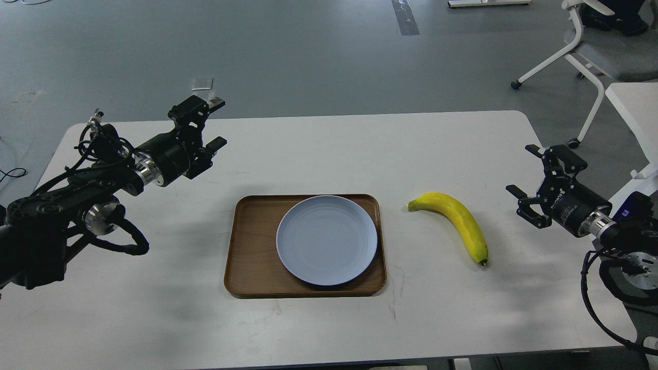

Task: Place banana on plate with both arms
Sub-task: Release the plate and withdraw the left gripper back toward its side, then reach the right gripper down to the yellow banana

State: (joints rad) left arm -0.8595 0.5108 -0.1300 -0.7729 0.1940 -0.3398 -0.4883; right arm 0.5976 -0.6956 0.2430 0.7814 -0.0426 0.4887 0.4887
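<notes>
The yellow banana (455, 221) lies on the white table, right of the tray, with its greenish stem toward the tray and its dark tip toward me. The pale blue-grey plate (327, 239) lies flat on the right part of the brown wooden tray (249, 252). My left gripper (218, 122) is open and empty. It hovers over the table's far left, well away from the plate. My right gripper (520, 177) is open and empty. It hangs near the table's right edge, a short way right of the banana.
The white table (329, 149) has rounded corners, and its far edge runs just behind my left gripper. A white office chair (591, 46) and a second white table (635, 103) stand at the far right on the grey floor.
</notes>
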